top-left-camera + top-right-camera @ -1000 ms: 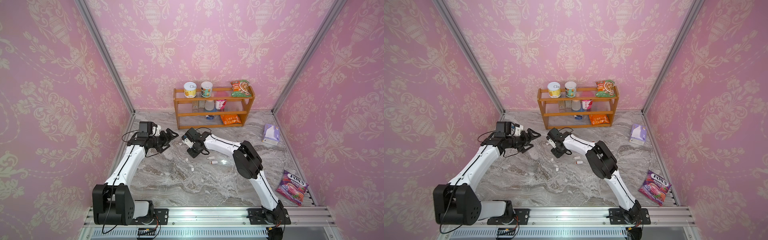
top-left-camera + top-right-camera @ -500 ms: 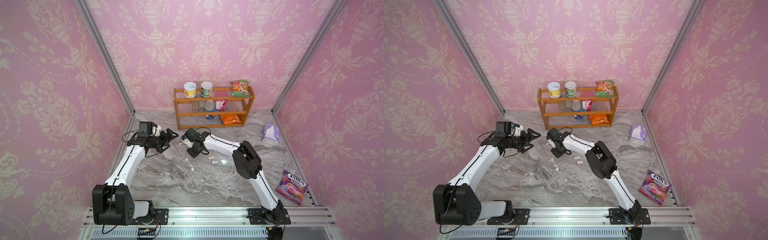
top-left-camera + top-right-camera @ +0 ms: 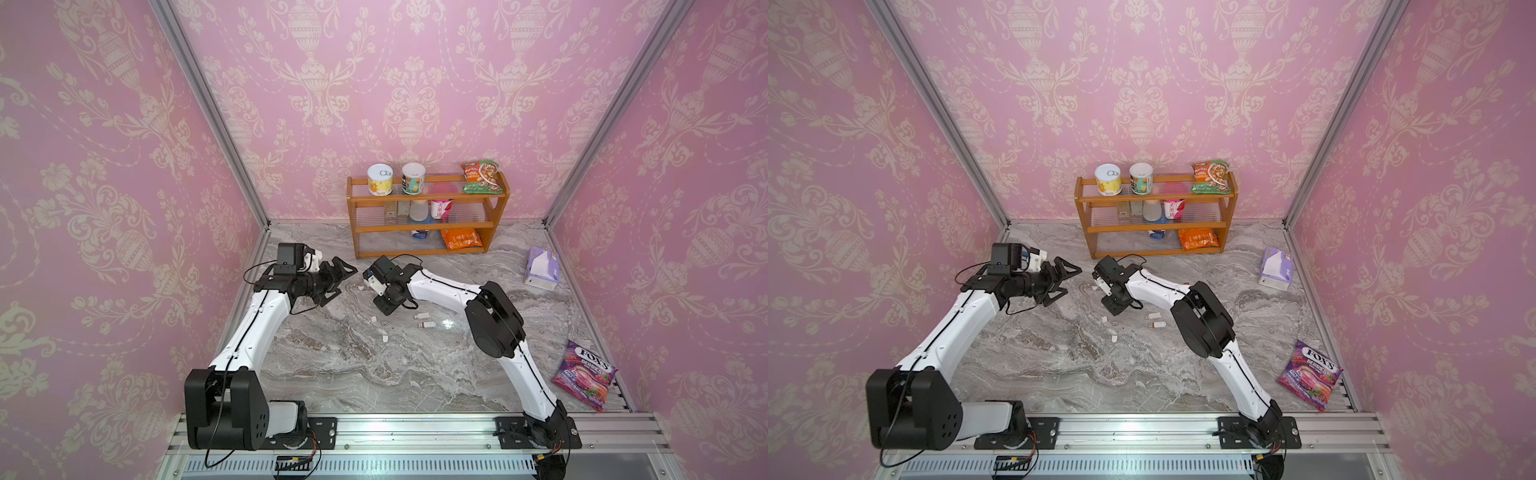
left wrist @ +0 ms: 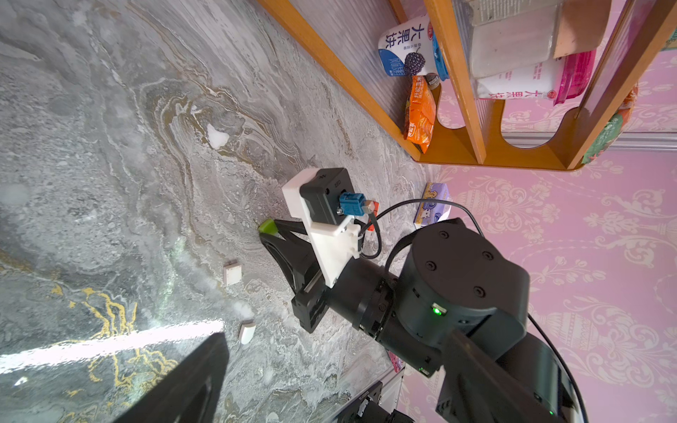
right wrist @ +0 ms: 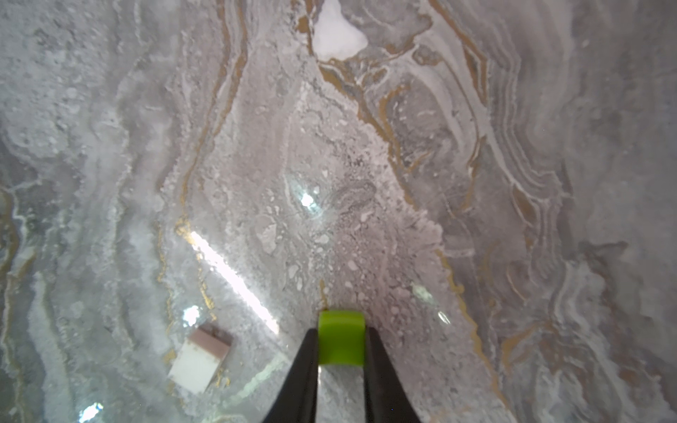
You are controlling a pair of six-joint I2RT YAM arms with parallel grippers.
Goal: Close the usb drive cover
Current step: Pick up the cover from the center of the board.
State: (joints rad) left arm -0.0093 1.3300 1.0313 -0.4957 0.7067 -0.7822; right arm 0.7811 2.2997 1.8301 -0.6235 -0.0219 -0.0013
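Hardly any travel in the arms over this last second, both stand where they stood. But the right claw (image 5: 340, 338) has been squeezing in. Now it is narrow, its dark tips stopped short of meeting, down low at the counter (image 3: 374, 374). I can see a small green piece between them.

The white cap (image 5: 199, 360) lies flat at the lower left of the right wrist view, just beside the claw and clear of it. So that squeeze caught no cap, by my reading. Whether it missed or means to nudge with closed tips, I cannot tell.

The left claw (image 3: 347, 280), left of the middle in a top view, hangs spread wide above the counter, holding nothing.

Now the things that matter. The two usb drives (image 3: 428, 324) lie side by side on the counter just right of the middle of the frame. Their plugs are bare as far as I can make out, and they are well apart from either claw. A second cap (image 3: 385, 338) sits a little lower, nearer the centre.

No cover is on yet, so the job has not moved forward. I would guess the right claw can lift the green piece next.
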